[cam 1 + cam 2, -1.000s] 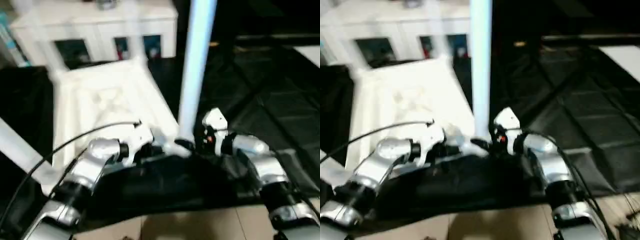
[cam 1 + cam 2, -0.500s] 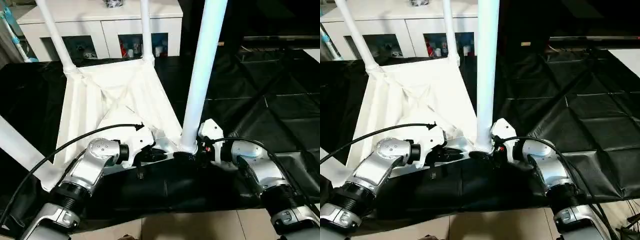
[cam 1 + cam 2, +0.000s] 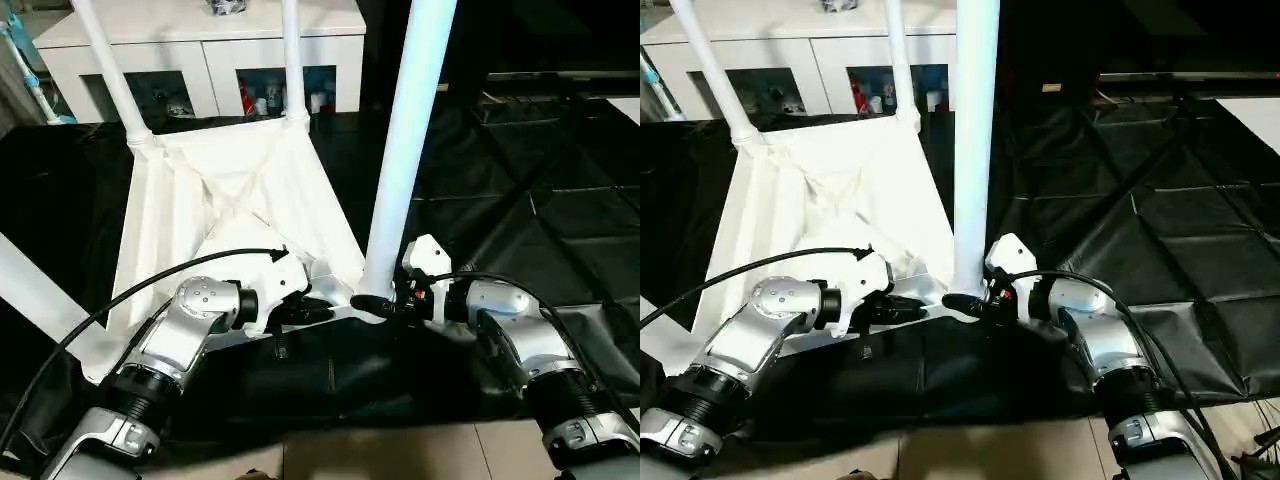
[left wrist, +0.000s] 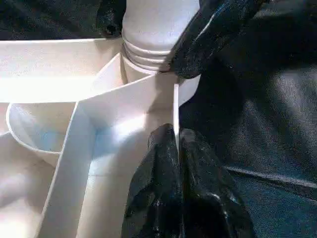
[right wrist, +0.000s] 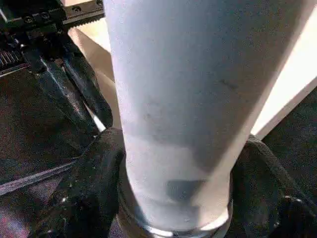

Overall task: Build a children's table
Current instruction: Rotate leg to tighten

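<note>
Right pincer (image 5: 168, 198) astride leg (image 3: 405, 150) base | left pincer (image 4: 174, 148) pinching tabletop (image 3: 240, 190) rim

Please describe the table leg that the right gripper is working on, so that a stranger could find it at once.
On the black cloth lies the upturned white tabletop. The leg rises from its near corner, between the two grippers, with the right gripper around its base. It looks thicker than the two far legs.

Near leg (image 3: 405, 150) rises through frame centre from its corner socket, boxed in low by left gripper (image 3: 318, 310) and right gripper (image 3: 385, 303); inverted table top (image 3: 230, 210) and far legs (image 3: 110, 70) block upper left; black cloth (image 3: 540, 220) at right lies open.
</note>
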Controlling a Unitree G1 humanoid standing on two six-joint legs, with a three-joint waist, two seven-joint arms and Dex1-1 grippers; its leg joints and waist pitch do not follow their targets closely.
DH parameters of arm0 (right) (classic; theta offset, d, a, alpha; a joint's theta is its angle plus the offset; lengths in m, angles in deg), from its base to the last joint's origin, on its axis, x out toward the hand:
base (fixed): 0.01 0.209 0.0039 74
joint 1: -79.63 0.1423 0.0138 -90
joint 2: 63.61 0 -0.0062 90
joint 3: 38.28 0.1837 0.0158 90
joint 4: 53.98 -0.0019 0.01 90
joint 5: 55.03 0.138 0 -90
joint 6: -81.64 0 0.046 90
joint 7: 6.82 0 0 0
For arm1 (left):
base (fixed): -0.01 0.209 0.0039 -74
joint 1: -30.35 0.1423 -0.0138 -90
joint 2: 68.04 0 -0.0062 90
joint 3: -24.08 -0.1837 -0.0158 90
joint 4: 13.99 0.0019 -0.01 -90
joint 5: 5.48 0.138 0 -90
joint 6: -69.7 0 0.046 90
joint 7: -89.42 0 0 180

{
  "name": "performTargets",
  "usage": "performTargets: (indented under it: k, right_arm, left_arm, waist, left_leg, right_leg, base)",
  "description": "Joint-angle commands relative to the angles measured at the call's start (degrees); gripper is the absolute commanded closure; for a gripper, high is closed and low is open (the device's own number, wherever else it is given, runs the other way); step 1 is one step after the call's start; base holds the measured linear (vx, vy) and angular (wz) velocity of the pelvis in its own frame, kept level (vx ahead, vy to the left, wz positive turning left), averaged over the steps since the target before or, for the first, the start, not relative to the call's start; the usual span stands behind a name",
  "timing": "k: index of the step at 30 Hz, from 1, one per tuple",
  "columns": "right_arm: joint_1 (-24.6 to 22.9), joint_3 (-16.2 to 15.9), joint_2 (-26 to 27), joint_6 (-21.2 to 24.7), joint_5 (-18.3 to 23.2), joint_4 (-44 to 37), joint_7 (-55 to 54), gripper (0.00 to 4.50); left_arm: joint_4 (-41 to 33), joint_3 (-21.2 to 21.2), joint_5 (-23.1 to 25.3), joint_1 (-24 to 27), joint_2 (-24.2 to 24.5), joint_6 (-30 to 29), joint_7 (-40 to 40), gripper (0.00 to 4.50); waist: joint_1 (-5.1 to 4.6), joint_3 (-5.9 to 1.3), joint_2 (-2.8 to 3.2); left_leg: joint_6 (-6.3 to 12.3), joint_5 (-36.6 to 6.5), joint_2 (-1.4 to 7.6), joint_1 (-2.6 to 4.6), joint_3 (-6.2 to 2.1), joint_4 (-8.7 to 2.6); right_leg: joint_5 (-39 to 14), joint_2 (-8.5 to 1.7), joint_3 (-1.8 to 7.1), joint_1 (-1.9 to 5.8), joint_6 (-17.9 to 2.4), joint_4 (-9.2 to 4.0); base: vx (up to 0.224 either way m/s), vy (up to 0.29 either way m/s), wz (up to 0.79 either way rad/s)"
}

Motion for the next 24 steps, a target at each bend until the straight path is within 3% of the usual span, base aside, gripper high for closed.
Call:
performTargets:
  k: [1,6,10,11,14,16,19,24]
  right_arm:
    - [-0.6,-0.6,0.5,-0.2,0.2,0.4,0.8,1.82]
    - [0.9,0.1,2.0,1.7,-1.6,3.0,-5.1,1.83]
    - [2.3,1.4,4.5,4.0,-2.5,5.4,-12.0,1.83]
    - [3.2,2.4,6.7,6.4,-2.8,6.7,-17.2,1.83]
    - [4.0,3.5,9.4,9.0,-2.6,7.5,-22.6,1.83]
    - [5.4,5.4,12.8,10.9,-2.1,9.2,-29.4,1.83]
    - [7.4,7.8,16.0,12.2,-1.3,12.1,-37.4,1.84]
    - [9.3,8.4,19.5,9.8,-3.7,16.0,-45.1,1.84]
  left_arm:
    - [-0.6,-1.2,0.1,1.0,0.3,-0.8,0.5,4.50]
    - [1.5,-1.5,1.5,0.2,-0.3,-1.4,-1.5,4.50]
    - [5.4,-0.8,2.9,-1.8,-2.4,-2.2,-6.5,4.50]
    - [9.2,0.3,3.5,-4.0,-4.9,-3.3,-11.2,4.50]
    - [13.2,1.6,3.7,-6.6,-7.7,-4.4,-16.5,4.50]
    - [17.6,2.8,4.0,-9.4,-10.5,-5.1,-22.4,4.50]
    - [21.6,3.9,4.1,-12.1,-13.2,-5.5,-28.2,4.50]
    - [27.2,5.0,4.6,-15.5,-15.5,-4.6,-32.6,4.50]
  waist:
    - [-0.07,-3.84,-0.46]
    - [-0.13,-3.70,-0.39]
    - [-0.89,-3.08,-0.45]
    - [-1.17,-3.10,-0.52]
    - [-1.49,-3.06,-0.32]
    - [-1.63,-3.05,-0.26]
    - [-1.63,-3.22,-0.14]
    - [-1.59,-3.44,-0.14]
  left_leg:
    - [4.71,-10.5,2.48,0.65,-1.08,-3.83]
    - [4.33,-11.2,2.47,0.70,-1.07,-3.95]
    - [1.18,-17.3,2.18,1.06,-1.33,-4.59]
    - [0.54,-18.2,2.13,1.24,-1.36,-4.63]
    - [-0.29,-19.0,1.95,1.40,-1.54,-4.68]
    - [-0.40,-19.1,1.83,1.49,-1.41,-4.65]
    - [-0.71,-18.8,1.82,1.35,-1.64,-4.78]
    - [-0.16,-17.5,1.69,1.15,-1.52,-4.67]
  right_leg:
    - [-5.7,-2.63,1.71,2.78,-15.4,-3.34]
    - [-7.2,-2.67,1.73,2.70,-15.2,-3.51]
    - [-17.5,-2.78,1.80,2.47,-12.8,-4.57]
    - [-19.5,-2.77,1.89,2.41,-12.0,-4.78]
    - [-22.0,-2.81,1.91,2.13,-10.8,-5.18]
    - [-21.6,-2.62,2.03,1.85,-10.6,-5.37]
    - [-20.3,-2.72,1.92,2.06,-10.7,-5.26]
    - [-16.0,-2.73,1.90,2.18,-11.5,-5.04]
  base:
    - [0.000,0.000,0.00]
    - [0.000,0.000,0.00]
    - [0.000,0.000,0.00]
    - [0.000,0.000,0.00]
    - [0.000,0.000,0.00]
    - [0.000,0.000,0.00]
    - [0.000,0.000,0.00]
    - [0.000,0.000,0.00]
